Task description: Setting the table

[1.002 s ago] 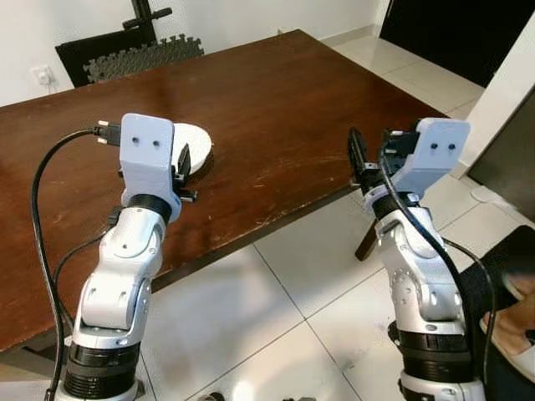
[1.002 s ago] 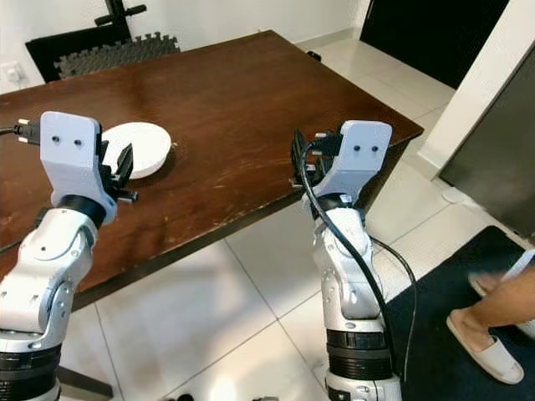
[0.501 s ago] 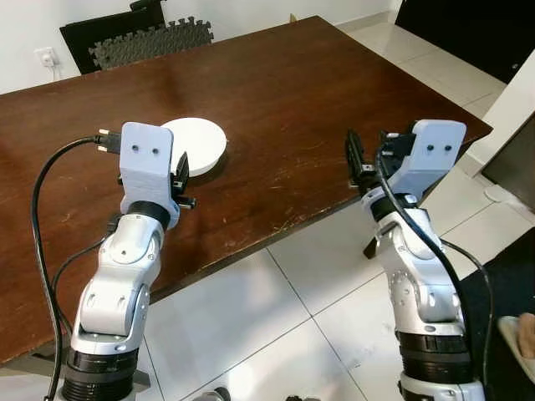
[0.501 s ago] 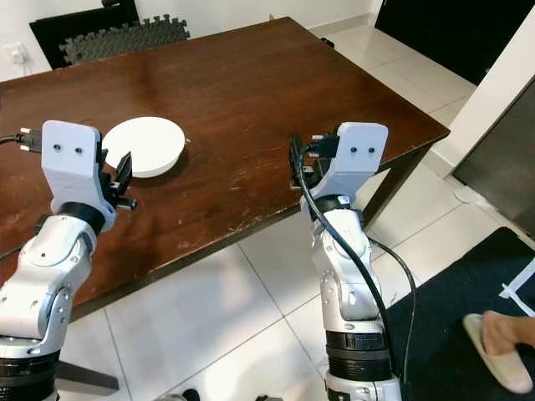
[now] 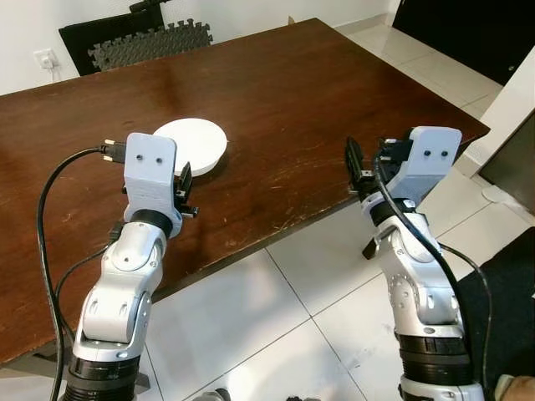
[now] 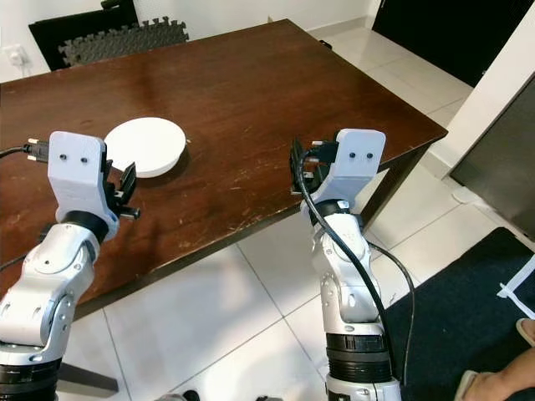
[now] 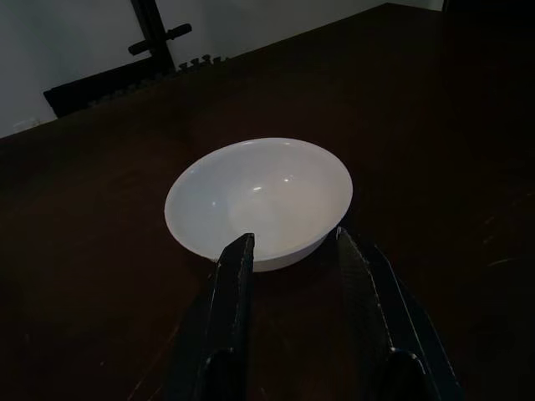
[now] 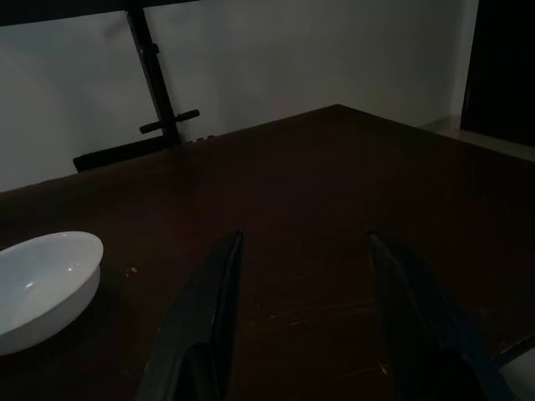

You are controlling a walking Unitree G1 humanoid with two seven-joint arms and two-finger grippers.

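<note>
A white bowl (image 5: 192, 144) sits empty on the dark wooden table (image 5: 276, 92), left of centre. My left gripper (image 7: 292, 246) hovers just short of the bowl (image 7: 259, 199), open, its two black fingertips level with the near rim and nothing between them. At the table's near right edge my right gripper (image 8: 305, 242) is open over the bare wood, well to the right of the bowl (image 8: 42, 284). In the head views the left gripper (image 5: 183, 178) and right gripper (image 5: 354, 165) are raised at table height.
A black chair and a grey foam mat (image 5: 142, 46) stand beyond the table's far edge by the white wall. Pale tiled floor (image 5: 276, 326) lies below me. A dark rug (image 6: 468, 317) and part of a person's foot (image 6: 493, 380) are at the lower right.
The camera shifted as I moved closer, so the table sits higher in view. My left gripper has dropped slightly. The person's foot has moved toward the lower right corner.
</note>
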